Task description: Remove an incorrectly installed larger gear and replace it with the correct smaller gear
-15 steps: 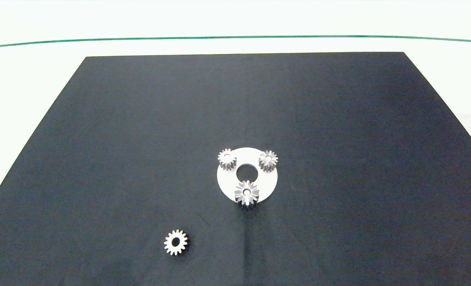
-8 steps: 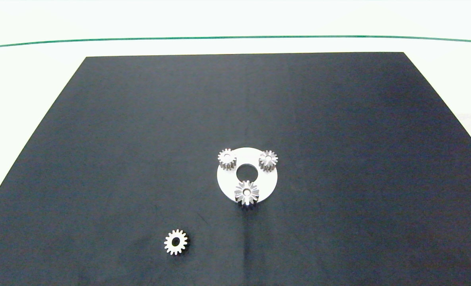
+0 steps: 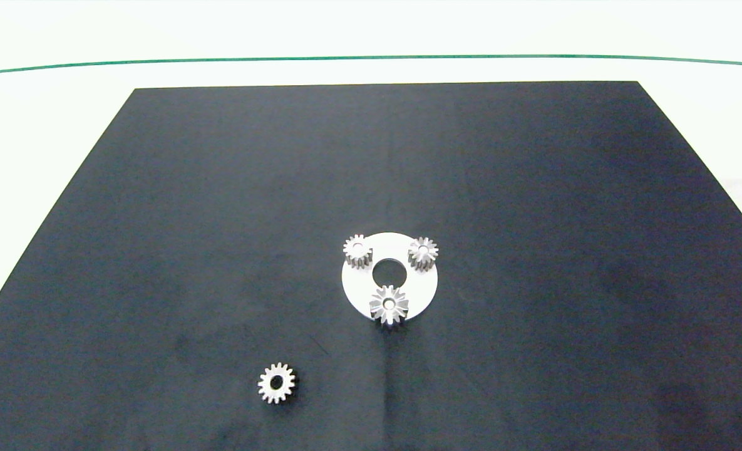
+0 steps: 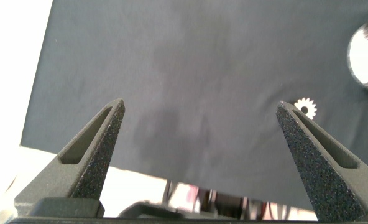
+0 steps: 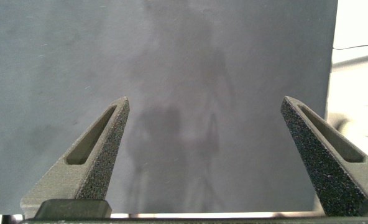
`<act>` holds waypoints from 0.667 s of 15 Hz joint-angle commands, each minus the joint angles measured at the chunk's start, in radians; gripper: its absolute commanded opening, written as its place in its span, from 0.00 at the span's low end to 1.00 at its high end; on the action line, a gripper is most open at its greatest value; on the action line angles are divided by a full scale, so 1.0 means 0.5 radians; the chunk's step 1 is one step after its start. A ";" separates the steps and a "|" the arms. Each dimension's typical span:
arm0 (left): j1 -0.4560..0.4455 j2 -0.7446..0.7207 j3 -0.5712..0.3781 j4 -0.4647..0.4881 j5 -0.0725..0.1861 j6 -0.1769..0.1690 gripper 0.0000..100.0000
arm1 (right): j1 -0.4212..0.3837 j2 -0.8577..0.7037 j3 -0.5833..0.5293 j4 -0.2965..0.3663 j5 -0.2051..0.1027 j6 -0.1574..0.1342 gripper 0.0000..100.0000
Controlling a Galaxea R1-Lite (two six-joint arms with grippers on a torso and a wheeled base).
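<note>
Over the near edge of the black mat, the left tool and right tool hang spread wide, holding nothing. The smaller gear lies loose near-left; the larger gear sits on the white disc's near rim, mid-surface.

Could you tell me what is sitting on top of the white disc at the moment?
Three gears stand on the white disc: the larger gear at its near edge and two small gears at the far side. Whatever they are mounted on is hidden.
</note>
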 commanded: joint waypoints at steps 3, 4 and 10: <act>-0.016 0.781 -0.388 0.183 0.003 -0.009 1.00 | 0.232 0.586 -0.674 0.780 -0.040 -0.057 1.00; -0.013 0.870 -0.449 0.223 0.003 -0.022 1.00 | 0.244 0.626 -0.674 0.789 -0.055 -0.057 1.00; -0.084 1.128 -0.688 0.459 0.000 -0.028 1.00 | 0.284 0.773 -0.686 0.783 -0.068 -0.057 1.00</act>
